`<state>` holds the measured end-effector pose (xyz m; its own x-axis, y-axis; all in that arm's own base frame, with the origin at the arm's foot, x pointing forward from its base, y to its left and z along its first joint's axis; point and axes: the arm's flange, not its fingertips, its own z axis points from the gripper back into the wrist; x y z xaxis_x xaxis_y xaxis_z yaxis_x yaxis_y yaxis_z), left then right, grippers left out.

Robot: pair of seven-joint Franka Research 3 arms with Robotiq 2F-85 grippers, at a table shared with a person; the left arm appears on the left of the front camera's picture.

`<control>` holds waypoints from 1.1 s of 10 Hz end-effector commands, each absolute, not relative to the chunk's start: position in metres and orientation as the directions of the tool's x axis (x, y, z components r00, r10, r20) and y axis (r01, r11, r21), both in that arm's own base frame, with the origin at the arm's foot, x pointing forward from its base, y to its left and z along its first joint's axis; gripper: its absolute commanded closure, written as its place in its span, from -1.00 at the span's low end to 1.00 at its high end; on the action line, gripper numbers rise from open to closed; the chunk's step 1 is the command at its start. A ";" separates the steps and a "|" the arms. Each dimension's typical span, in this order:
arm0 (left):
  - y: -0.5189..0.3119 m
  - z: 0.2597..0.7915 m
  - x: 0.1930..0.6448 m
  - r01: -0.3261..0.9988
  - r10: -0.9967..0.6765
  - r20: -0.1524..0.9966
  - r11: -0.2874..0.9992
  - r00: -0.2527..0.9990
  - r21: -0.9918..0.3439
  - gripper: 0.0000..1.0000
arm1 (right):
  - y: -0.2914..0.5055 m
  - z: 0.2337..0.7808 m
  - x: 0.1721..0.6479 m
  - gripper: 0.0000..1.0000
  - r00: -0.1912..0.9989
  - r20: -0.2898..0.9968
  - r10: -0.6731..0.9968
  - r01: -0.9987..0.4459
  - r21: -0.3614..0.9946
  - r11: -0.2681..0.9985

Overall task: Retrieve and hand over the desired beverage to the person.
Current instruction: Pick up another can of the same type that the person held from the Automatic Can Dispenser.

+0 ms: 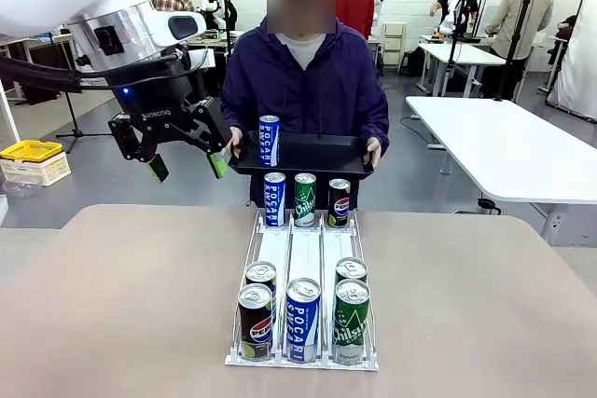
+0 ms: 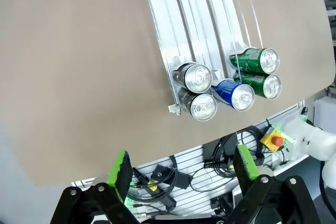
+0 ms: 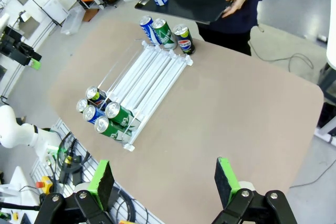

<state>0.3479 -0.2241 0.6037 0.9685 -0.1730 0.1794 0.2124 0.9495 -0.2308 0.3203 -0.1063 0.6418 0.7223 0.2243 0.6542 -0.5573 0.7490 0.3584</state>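
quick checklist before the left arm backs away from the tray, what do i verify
1. Left gripper open and empty: ok.
2. Blue-and-white drink can upright on the black plastic tray: ok.
3. Person holding both tray ends: ok.
4. Gap between the left gripper's green pad and the tray's edge: cannot tell.
5. Right gripper open, high above the tan table: ok.
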 end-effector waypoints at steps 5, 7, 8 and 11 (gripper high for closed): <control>-0.215 0.611 0.344 0.199 -0.157 0.186 0.951 0.970 -0.237 -1.00 | -0.107 0.641 0.322 -1.00 0.714 0.664 0.222 -0.571 0.370 0.732; -0.216 0.610 0.348 0.204 -0.160 0.187 0.948 0.969 -0.246 -1.00 | -0.107 0.641 0.322 -1.00 0.714 0.664 0.222 -0.571 0.370 0.732; -0.231 0.599 0.349 0.130 -0.097 0.174 0.973 0.980 -0.189 -1.00 | -0.107 0.641 0.322 -1.00 0.714 0.664 0.222 -0.571 0.370 0.732; -0.288 0.562 0.350 0.026 -0.015 0.103 0.993 0.995 -0.111 -1.00 | -0.107 0.641 0.322 -1.00 0.714 0.664 0.222 -0.571 0.370 0.732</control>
<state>0.3440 -0.2661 0.5690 0.9923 -0.0565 0.1102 0.0734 0.9850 -0.1559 0.3203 -0.1063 0.6419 0.7223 0.2245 0.6541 -0.5573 0.7490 0.3583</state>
